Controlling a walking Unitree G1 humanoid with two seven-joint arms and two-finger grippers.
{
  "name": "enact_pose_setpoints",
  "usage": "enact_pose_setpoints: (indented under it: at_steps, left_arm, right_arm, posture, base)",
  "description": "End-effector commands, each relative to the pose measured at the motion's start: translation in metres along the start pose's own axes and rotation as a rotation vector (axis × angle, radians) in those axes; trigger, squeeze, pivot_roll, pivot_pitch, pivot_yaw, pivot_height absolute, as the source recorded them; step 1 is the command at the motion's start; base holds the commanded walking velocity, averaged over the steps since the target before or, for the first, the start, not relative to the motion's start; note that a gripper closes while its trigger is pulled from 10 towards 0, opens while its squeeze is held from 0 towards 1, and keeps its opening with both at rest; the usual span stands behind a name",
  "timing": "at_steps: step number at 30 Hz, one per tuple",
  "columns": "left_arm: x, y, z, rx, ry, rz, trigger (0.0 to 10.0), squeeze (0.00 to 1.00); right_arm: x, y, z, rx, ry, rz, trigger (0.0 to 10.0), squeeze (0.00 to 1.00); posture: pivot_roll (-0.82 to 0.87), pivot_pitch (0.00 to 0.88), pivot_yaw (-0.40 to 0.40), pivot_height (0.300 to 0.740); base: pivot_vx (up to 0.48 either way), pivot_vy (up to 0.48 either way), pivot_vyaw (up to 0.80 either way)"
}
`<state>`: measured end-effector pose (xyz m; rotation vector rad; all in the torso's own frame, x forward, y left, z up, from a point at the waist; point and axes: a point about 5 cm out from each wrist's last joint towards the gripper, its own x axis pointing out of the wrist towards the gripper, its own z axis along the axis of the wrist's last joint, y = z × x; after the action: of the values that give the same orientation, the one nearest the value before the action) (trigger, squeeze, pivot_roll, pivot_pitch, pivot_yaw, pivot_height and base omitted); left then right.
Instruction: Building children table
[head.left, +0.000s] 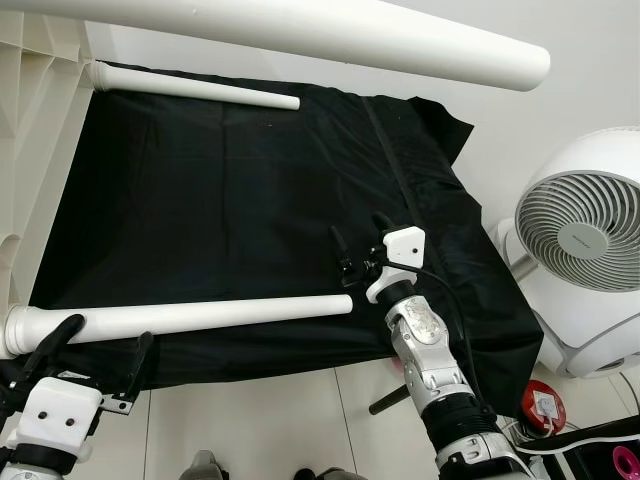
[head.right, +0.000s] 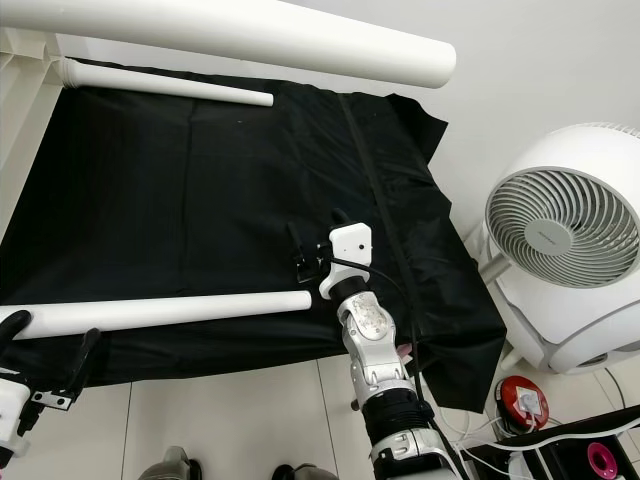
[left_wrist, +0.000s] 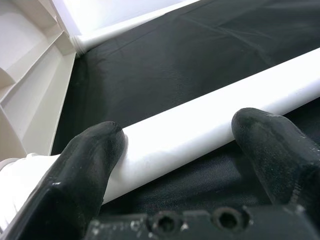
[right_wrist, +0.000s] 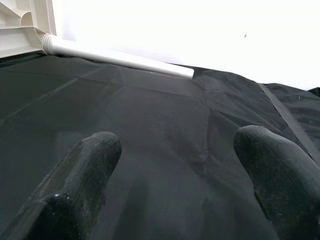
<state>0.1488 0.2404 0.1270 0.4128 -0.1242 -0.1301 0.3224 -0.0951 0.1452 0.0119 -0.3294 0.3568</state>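
A long white leg (head.left: 300, 35) crosses closest to my head camera, along the top of the view, out of focus. Below it, my left gripper (head.left: 95, 345) is at the near leg (head.left: 200, 317) close to its flanged end, where it meets the white tabletop (head.left: 25, 150) standing on edge at my left. In the left wrist view both fingers (left_wrist: 87, 165) are spread, spaced along the leg, without it between them; the nearer pad looks to be touching it, the other stands just off it, so I read the gripper as released, not yet clamped. A 2nd attached leg (head.left: 195, 88) lies across the far side of the black cloth (head.left: 250, 200). My right gripper (head.left: 355, 250) hovers just past the free tip of the near leg, fingers apart over bare cloth, holding nothing. Judgement: the step in hand is seating or tightening this near leg in its socket. To do it well I should centre the leg between the pads before closing, grip near the flange so the twist goes into the joint, and keep the leg in line with its socket. The right gripper could steady the free tip. Risk: smooth round plastic may slip in the pads. I cannot tell how firmly the leg is seated. A white fan (head.left: 585, 230) stands to my right, well apart.
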Motion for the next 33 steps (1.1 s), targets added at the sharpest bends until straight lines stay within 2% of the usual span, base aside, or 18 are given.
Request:
enact_pose_setpoints:
  at_steps: [1, 4, 7, 9, 11, 19, 22, 29, 33]
  left_arm:
    - [-0.008, -0.008, -0.012, -0.032, 0.076, -0.024, 10.0, 0.00]
    - [-0.004, -0.012, -0.019, 0.032, 0.091, -0.058, 10.0, 0.00]
    - [-0.001, -0.012, -0.021, 0.040, 0.089, -0.058, 10.0, 0.00]
    - [0.010, -0.010, -0.026, 0.065, 0.085, -0.062, 10.0, 0.00]
    - [0.010, -0.010, -0.026, 0.065, 0.085, -0.062, 10.0, 0.00]
    - [0.038, 0.001, -0.032, 0.143, 0.058, -0.098, 10.0, 0.00]
    - [0.050, 0.007, -0.031, 0.159, 0.036, -0.091, 10.0, 0.00]
    - [0.055, 0.008, -0.032, 0.176, 0.027, -0.086, 10.0, 0.00]
    - [0.069, 0.013, -0.033, 0.177, 0.014, -0.064, 10.0, 0.00]
  right_arm:
    - [-0.004, -0.006, -0.002, 0.003, 0.009, -0.030, 10.0, 0.00]
    - [-0.002, -0.005, -0.001, 0.006, 0.005, -0.032, 10.0, 0.00]
    - [-0.001, -0.005, -0.001, 0.006, 0.005, -0.032, 10.0, 0.00]
    - [-0.001, -0.005, 0.000, 0.005, 0.003, -0.037, 10.0, 0.00]
    - [-0.001, -0.005, 0.000, 0.005, 0.003, -0.037, 10.0, 0.00]
    - [-0.005, -0.009, 0.000, 0.002, 0.004, -0.059, 10.0, 0.00]
    - [-0.005, -0.010, 0.001, -0.003, 0.001, -0.067, 10.0, 0.00]
    - [-0.004, -0.010, 0.001, -0.003, -0.002, -0.070, 10.0, 0.00]
    - [-0.002, -0.010, 0.003, 0.000, -0.008, -0.067, 10.0, 0.00]
  posture:
    - [0.22, 0.144, -0.148, 0.740]
    - [0.22, 0.147, -0.148, 0.740]
    - [0.22, 0.148, -0.147, 0.740]
    - [0.21, 0.148, -0.141, 0.740]
    - [0.21, 0.148, -0.141, 0.740]
    - [0.20, 0.145, -0.130, 0.740]
    - [0.19, 0.141, -0.125, 0.740]
    - [0.19, 0.135, -0.126, 0.740]
    - [0.18, 0.127, -0.131, 0.740]
  base:
    - [0.000, 0.000, 0.00]
    - [0.000, 0.000, 0.00]
    - [0.000, 0.000, 0.00]
    - [0.000, 0.000, 0.00]
    - [0.000, 0.000, 0.00]
    - [0.000, 0.000, 0.00]
    - [0.000, 0.000, 0.00]
    - [0.000, 0.000, 0.00]
    - [0.000, 0.000, 0.00]
